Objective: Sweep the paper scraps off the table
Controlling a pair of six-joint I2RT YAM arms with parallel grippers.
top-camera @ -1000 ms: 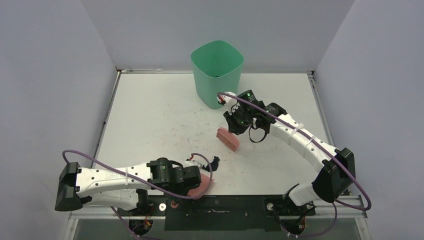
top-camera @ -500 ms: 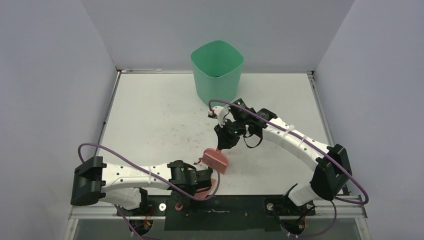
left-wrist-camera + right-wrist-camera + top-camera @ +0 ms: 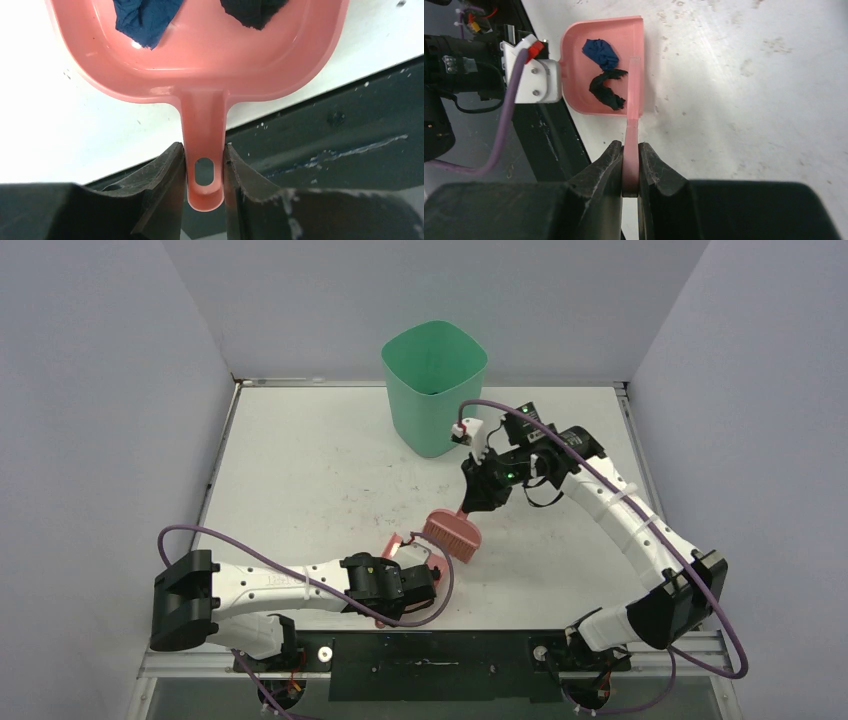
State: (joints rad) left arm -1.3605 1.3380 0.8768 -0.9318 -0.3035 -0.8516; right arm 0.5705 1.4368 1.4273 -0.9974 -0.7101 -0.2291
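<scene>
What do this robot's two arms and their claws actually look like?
Both the left arm and right arm are slim white tubes linked by chunky black joints. A purple cable loops loosely along each, fastened with thin white ties. The left gripper and right gripper each end in two dark, wedge-shaped fingers, scuffed with pale marks.

Loose paper scraps (image 3: 600, 52) now inside dustpan (image 3: 574, 75); brush (image 3: 452, 533) farther back.

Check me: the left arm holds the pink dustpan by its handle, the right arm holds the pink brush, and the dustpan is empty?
Not empty: the left wrist view shows a dark blue paper scrap and a black paper scrap in the dustpan. The holds are as you said.
</scene>
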